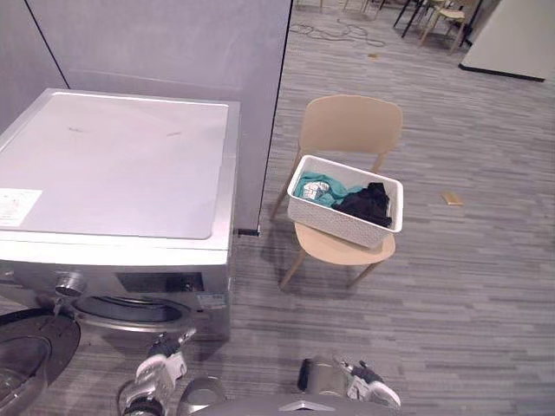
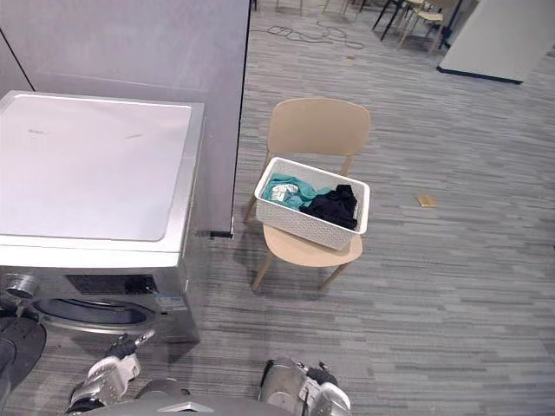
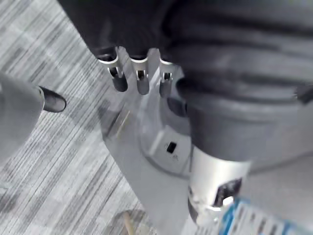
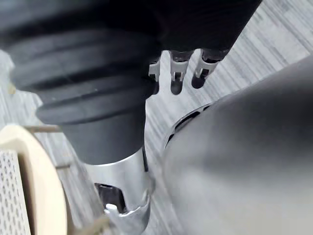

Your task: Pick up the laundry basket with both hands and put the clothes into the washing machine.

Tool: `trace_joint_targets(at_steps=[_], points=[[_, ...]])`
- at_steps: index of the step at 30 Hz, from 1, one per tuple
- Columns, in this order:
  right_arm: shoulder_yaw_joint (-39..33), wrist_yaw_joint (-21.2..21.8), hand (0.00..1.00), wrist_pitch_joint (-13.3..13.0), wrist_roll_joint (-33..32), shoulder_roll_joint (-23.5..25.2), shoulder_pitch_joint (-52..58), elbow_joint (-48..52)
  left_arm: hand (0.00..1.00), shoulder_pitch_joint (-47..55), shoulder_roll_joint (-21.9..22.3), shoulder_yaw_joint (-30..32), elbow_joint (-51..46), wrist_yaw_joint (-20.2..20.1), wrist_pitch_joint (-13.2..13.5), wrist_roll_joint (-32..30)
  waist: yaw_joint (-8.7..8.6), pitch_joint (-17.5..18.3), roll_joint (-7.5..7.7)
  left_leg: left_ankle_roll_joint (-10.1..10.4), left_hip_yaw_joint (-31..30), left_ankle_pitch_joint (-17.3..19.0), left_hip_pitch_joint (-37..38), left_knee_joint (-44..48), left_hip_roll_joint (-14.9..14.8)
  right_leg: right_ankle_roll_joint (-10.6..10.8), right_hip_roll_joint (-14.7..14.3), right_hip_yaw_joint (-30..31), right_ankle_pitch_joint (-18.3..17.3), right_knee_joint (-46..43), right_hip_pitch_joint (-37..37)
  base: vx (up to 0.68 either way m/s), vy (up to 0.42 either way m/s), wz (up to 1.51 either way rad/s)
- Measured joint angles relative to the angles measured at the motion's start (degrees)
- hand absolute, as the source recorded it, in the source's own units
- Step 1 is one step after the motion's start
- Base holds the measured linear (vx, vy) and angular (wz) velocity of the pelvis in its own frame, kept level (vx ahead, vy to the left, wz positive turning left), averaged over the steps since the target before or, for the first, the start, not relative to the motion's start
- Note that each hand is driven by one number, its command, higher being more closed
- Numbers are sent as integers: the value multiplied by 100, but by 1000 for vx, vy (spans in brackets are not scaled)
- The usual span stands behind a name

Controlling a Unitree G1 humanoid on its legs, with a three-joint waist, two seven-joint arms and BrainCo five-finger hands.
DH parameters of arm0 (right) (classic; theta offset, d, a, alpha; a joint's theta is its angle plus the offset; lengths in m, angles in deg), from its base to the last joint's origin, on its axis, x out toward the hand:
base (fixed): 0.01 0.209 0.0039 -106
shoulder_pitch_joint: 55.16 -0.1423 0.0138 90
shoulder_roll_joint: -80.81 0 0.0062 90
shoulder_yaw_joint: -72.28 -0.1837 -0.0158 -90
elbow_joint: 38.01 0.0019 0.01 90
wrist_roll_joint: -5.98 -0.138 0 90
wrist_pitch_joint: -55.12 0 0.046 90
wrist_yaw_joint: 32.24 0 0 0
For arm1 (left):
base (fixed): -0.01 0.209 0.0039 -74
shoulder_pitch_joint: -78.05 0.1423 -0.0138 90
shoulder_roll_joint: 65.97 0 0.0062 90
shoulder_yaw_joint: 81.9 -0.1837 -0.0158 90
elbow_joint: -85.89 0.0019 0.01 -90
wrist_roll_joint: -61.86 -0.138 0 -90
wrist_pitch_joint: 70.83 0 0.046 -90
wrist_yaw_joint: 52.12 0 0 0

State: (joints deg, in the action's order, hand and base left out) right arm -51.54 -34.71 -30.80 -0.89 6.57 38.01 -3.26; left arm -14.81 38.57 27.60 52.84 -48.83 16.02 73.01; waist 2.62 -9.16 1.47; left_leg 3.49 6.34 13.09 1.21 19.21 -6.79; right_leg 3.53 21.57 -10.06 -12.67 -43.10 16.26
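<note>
A: What's the biggest thing there?

B: The washing machine (image 1: 121,173), on the left against a grey partition (image 1: 173,43). Its flat top is bare but for a white label at the near left corner. Its round door (image 1: 24,354) hangs open at the near left, and the drum mouth (image 1: 130,309) is dark.

A: And the basket?

B: To the right of the machine stands a tan chair (image 1: 351,130) on the grey floor (image 1: 468,295). The white laundry basket (image 1: 344,201) sits on its seat, turned a little askew. Inside, a teal garment (image 1: 316,188) lies at the left and a black garment (image 1: 366,204) at the right, the two touching.

A: The hands?

B: Both are low at the near edge, well apart from the basket. The left hand (image 1: 165,357) hangs near the front of the machine, its fingers (image 3: 141,81) loose and straight, holding nothing. The right hand (image 1: 368,383) has its fingers (image 4: 176,73) relaxed too, empty.

A: Anything smaller?

B: A tan scrap (image 1: 451,198) on the floor, right of the chair.
</note>
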Motion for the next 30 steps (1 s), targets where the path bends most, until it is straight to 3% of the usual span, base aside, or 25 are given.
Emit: trace_joint_targets(at_steps=[2, 3, 4, 5, 6, 7, 8, 9, 10, 11, 12, 14, 16, 18, 19, 20, 21, 23, 26, 30], points=[[-309, 3, 0, 61, 49, -79, 4, -219, 0, 54, -22, -49, 25, -5, 6, -4, 23, 2, -27, 242, -31, 46, 115, -54, -236, -6, 254, 29, 336, 1036, -190, 179, -474, -4], [-584, 46, 0, 91, 64, -93, -15, -408, 0, 212, -139, -207, 140, -40, 21, -8, 22, 31, -67, 614, -15, 137, 184, -83, -560, 212, 206, 243, 726, 1704, -296, 152, -573, -21], [-577, 61, 0, 113, 77, -109, -27, -473, 0, 269, -197, -227, 227, -57, 28, -10, 11, 50, -39, 762, -12, 155, 207, -137, -672, 446, 185, 311, 869, 1795, -310, 192, -790, -9], [-561, 73, 0, 143, 189, -129, -48, -683, 0, 399, -334, -222, 339, -115, 14, -19, -67, 141, 103, 1016, -26, 202, 313, -338, -826, 844, 170, 233, 1076, 1869, -403, 165, -758, 7], [-613, 88, 0, 184, 232, -219, -102, -819, 0, 455, -339, -158, 496, -98, 18, -20, -87, 172, 83, 1052, -77, 230, 457, -477, -1052, 1205, 48, 35, 703, 1665, -418, 198, -756, 7], [-598, 85, 0, 203, 292, -407, -102, -876, 0, 582, -199, -149, 631, -130, -19, -1, -67, 207, -174, 875, -207, -67, 492, -462, -1329, 961, -252, -107, 475, 1565, -411, 207, -708, -9], [-560, 60, 0, 236, 343, -620, -56, -902, 0, 618, -72, 133, 676, -117, -16, 97, -37, 318, -308, 500, -377, -661, 237, -165, -1487, 780, -472, -165, 305, 1461, -371, 181, -543, -13], [-554, 60, 0, 244, 375, -703, -62, -935, 0, 633, -60, 210, 676, -114, -24, 99, -37, 334, -342, 192, -457, -959, 81, 78, -1516, 698, -538, -206, 243, 1481, -429, 233, -704, -6], [-462, 56, 0, 240, 412, -796, -58, -940, 0, 677, -32, 433, 668, -103, -22, 107, -56, 339, -424, -427, -537, -1644, -383, 779, -1670, 508, -730, -337, 200, 1683, -648, 236, -635, 2], [-394, 47, 0, 238, 401, -832, -76, -934, 0, 712, -18, 581, 672, -84, -23, 135, -38, 321, -453, -675, -602, -1737, -808, 1604, -1753, 353, -853, -438, 221, 1902, -866, 223, -566, -5], [-239, 22, 0, 239, 389, -854, -91, -950, 0, 818, -18, 692, 660, -67, -24, 191, 20, 310, -441, -651, -592, -1462, -1258, 2624, -1763, 177, -1055, -535, 315, 2274, -1190, 219, -413, -14], [-8, -57, 0, 236, 381, -873, -114, -975, 0, 899, -35, 731, 557, -29, -32, 248, 119, 237, -340, -551, -351, -952, -1598, 3350, -1567, 22, -1312, -637, 433, 2852, -1743, 256, -340, -11], [65, -97, 0, 227, 324, -889, -199, -950, 0, 921, 15, 652, 496, 16, -36, 244, 154, 122, -272, -298, 60, -650, -1735, 3197, -1114, -10, -1399, -745, 495, 3235, -2146, 213, -190, 9], [160, -165, 0, 226, 190, -936, -289, -689, 0, 924, 27, 386, 447, 17, -37, 214, 168, 103, -350, -177, 896, -694, -1666, 1668, -452, 23, -1465, -900, 517, 3494, -2302, 179, -60, 15], [178, -171, 0, 221, 162, -941, -302, -592, 0, 921, 34, 320, 444, 16, -37, 210, 160, 116, -411, -139, 1038, -866, -1623, 1134, -320, 41, -1514, -940, 522, 3549, -2311, 203, -14, 30], [189, -190, 0, 192, 28, -907, -353, -410, 0, 900, 7, 229, 445, 16, -38, 157, 155, 149, -500, -427, 1364, -891, -1380, 110, -115, 93, -1604, -1008, 512, 3636, -2316, 228, -10, 48], [295, -193, 0, 167, -42, -774, -520, -366, 0, 788, -46, 199, 407, 17, -19, 91, 156, 70, -331, -539, 1290, -1224, -1182, -518, 228, 113, -1490, -1042, 547, 3709, -2294, 216, -12, 48], [546, -200, 0, 110, -67, -619, -695, -121, 0, 760, -79, 206, 304, 23, -20, 14, 167, -35, -221, -639, 1192, -1360, -1090, -845, 426, 114, -1404, -1052, 552, 3815, -2341, 178, -15, 34], [925, -202, 0, -4, -67, -385, -844, 451, 0, 817, -26, 259, 311, 51, -26, -56, 272, -51, -205, -643, 1238, -1356, -821, -895, 488, 52, -1345, -895, 593, 3829, -2574, 109, -13, 6], [1298, -207, 0, -143, -67, -72, -720, 1330, 0, 798, -13, 250, 210, 132, -4, -71, 296, -43, -128, -523, 1243, -1186, -585, -1163, 551, 68, -1236, -793, 387, 3514, -2511, -12, -34, -17]])
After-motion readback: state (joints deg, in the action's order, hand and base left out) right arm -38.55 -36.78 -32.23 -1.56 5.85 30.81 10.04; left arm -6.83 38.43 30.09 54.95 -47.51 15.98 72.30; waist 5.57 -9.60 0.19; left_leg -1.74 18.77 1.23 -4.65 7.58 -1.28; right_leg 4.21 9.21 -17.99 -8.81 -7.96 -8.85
